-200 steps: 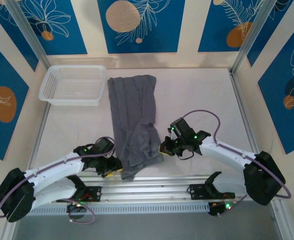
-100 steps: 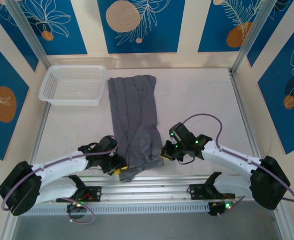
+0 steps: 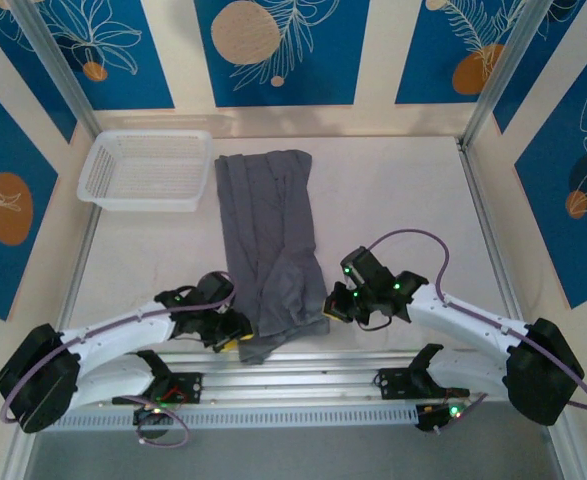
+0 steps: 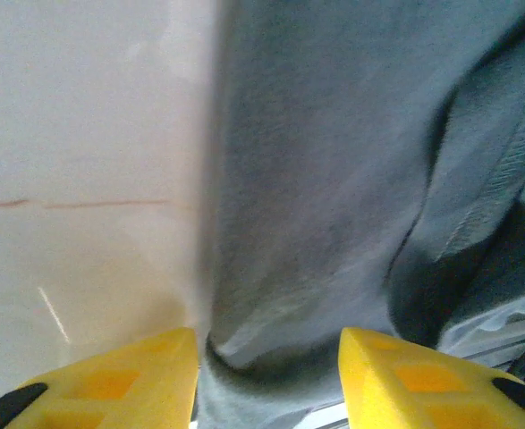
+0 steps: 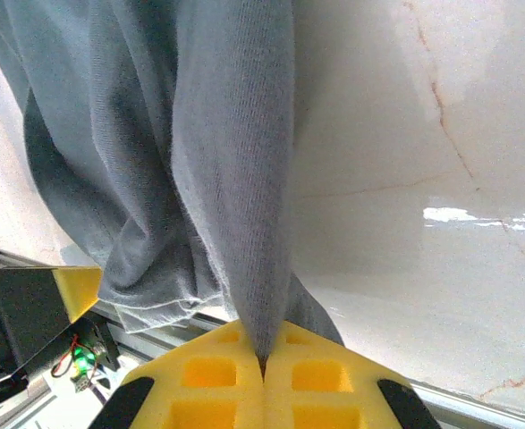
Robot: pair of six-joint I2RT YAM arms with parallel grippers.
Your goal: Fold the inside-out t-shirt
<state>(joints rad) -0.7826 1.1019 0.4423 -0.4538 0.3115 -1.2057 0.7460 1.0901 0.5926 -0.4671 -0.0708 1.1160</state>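
Grey t-shirt [image 3: 268, 240], strip reaching the tabletop [image 3: 403, 200] near edge: right hand [image 5: 262, 362] pinched shut on its hem, left hand [image 4: 266, 344] half-open astride it, presumably to lift that end over.

The pale, glossy, stone-patterned tabletop [image 3: 403, 200] has faint reddish veins running through it. In its far left corner a white mesh-sided plastic basket [image 3: 148, 168] sits upright, mouth up. Just beside the basket's right side lies a plain slate-grey soft-cloth t-shirt [image 3: 265, 230], gathered into a long narrow strip running from the far side toward the near edge. Its far end lies flat. Its near end is rumpled and reaches the ribbed aluminium rail [image 3: 303, 385] along the table's front.
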